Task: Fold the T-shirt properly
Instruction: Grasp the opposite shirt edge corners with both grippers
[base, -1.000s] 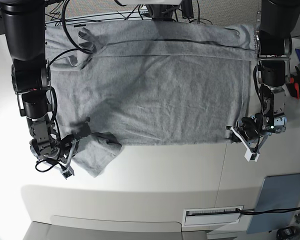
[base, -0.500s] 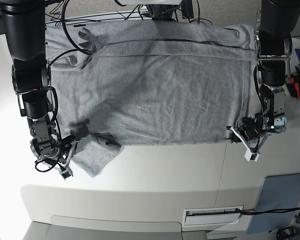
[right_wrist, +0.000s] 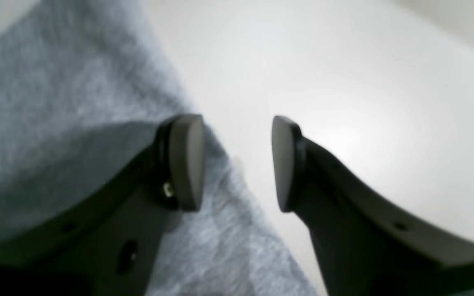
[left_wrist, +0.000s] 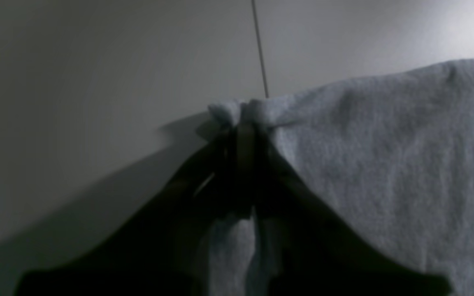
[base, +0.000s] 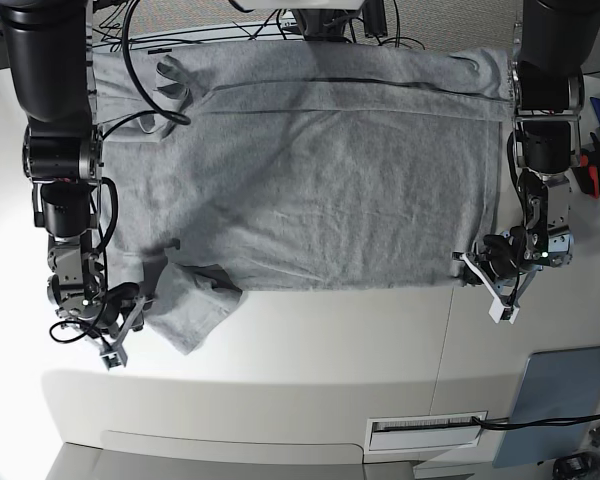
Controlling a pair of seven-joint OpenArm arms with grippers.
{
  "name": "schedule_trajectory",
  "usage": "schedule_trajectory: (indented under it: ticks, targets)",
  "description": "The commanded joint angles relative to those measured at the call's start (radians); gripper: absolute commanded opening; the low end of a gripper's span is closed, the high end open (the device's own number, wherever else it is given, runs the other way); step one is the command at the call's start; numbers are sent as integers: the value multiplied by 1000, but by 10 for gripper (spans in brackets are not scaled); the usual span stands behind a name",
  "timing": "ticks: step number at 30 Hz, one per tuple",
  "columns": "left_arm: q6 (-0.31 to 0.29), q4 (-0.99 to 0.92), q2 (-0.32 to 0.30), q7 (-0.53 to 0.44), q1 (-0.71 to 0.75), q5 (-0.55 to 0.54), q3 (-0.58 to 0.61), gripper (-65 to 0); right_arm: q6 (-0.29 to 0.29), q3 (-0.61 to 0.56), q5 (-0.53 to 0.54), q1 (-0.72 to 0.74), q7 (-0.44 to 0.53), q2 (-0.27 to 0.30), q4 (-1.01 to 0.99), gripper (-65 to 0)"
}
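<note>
Now, left pincer [base: 477, 268]: closed on T-shirt [base: 310, 170] corner.
Right pincer [right_wrist: 237, 164]: open, empty, beside sleeve edge.
Advice: grip sleeve fully, lift both corners evenly.

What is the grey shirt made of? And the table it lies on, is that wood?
The T-shirt looks like soft knitted cotton: flecked grey, fuzzy up close, with limp creases. The table does not look like wood: smooth, plain white, faintly glossy under the light, probably laminate or painted board. I cannot tell which.
</note>
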Motion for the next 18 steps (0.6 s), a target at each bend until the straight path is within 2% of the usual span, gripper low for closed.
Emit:
schedule_trajectory:
  ticks: [1,5,9,13,16,18]
  targets:
    - [6,2,-11,38,-10,27,0,-650,-5,11,3,38,14,11,13,-373]
    - [6,2,-11,38,-11,27,0,-650,-4,15,4,37,-10,11,13,-264]
    - [7,2,-11,38,-11,26,0,-650,-4,15,4,37,-13,11,13,-261]
    - [6,2,-11,38,-11,27,0,-650,-3,14,5,37,-57,10,13,-261]
    - [7,2,-11,38,-11,26,0,-650,29,14,6,31,-76,8,13,-261]
    - [7,2,-11,38,-11,26,0,-650,30,14,8,12,-78,8,13,-261]
